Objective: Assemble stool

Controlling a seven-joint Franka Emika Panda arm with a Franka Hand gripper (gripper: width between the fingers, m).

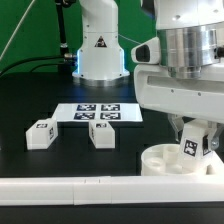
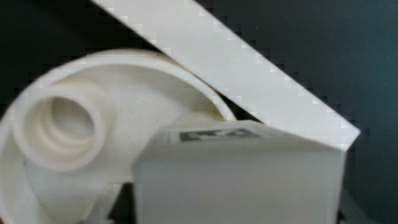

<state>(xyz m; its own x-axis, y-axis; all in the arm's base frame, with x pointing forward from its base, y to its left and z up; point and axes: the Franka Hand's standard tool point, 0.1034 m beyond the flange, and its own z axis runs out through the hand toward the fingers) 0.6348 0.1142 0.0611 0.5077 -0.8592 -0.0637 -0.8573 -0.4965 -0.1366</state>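
seat disc (image 1: 168, 160): white plastic, smooth, faint sheen. leg block (image 2: 231, 175): same white plastic, matt, printed tag. table (image 1: 30, 100): black, matt. border rail (image 1: 90, 189): white, smooth plastic. arm wrist band (image 1: 190, 45): shiny metal.

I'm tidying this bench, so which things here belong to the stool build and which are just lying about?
Stool job: seat disc; held leg block; two loose leg blocks.
Lying about: marker board; border rail.

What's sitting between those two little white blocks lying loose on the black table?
Nothing. In the exterior view the black table is bare between the leg block on that view's left and the other leg block.
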